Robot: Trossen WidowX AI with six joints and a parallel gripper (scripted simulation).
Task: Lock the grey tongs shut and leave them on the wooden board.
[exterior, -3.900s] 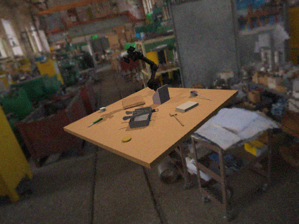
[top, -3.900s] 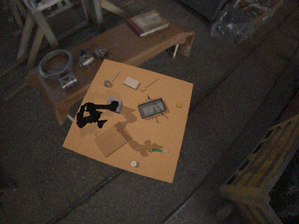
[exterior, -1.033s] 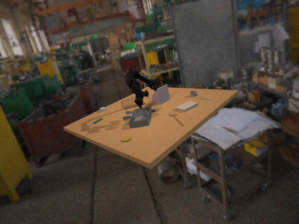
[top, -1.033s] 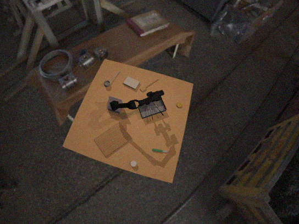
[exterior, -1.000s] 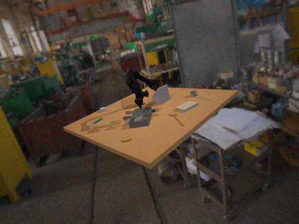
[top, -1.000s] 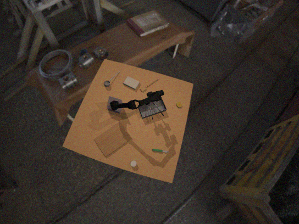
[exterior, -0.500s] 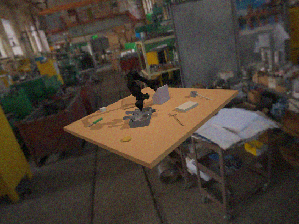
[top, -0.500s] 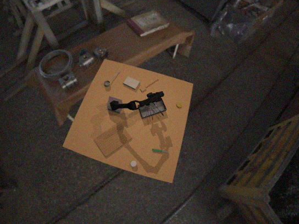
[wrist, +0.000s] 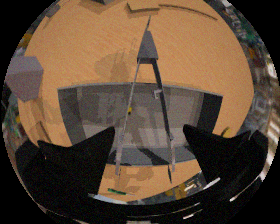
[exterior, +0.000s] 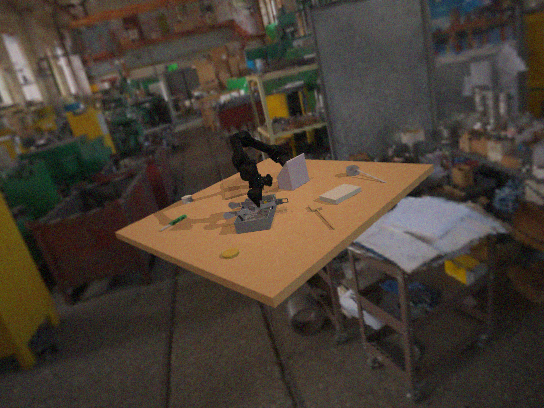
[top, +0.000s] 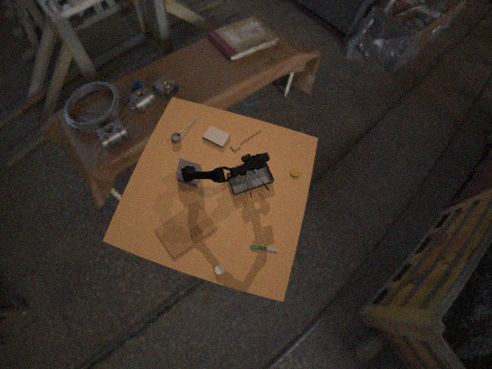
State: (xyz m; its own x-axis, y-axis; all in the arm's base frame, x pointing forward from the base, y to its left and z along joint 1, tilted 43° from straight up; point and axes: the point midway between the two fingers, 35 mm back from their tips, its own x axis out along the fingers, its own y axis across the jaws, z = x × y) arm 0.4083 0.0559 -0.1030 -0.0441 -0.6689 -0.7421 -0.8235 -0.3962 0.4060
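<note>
The slim grey metal tongs (top: 262,181) (exterior: 234,205) (wrist: 165,110) lie spread across the grey rectangular roasting tin (top: 240,193) (exterior: 255,225) (wrist: 70,117), unlocked. Above them, the black hand (exterior: 256,203) (wrist: 150,128) has its fingers wide apart, with nothing between them. On the top view's clock face, centred on the tin, the flat brown wooden board (top: 186,234) is at eight o'clock, the round yellow disc (top: 295,173) (exterior: 229,253) at three, the green-and-white marker (top: 260,248) (exterior: 177,219) near six and the off-white rectangular block (top: 216,137) (exterior: 340,193) near eleven, all on the orange-brown desk (top: 136,219) (exterior: 300,252) (wrist: 200,40).

Dim workshop (grey floor (top: 149,309) (exterior: 220,322)).
</note>
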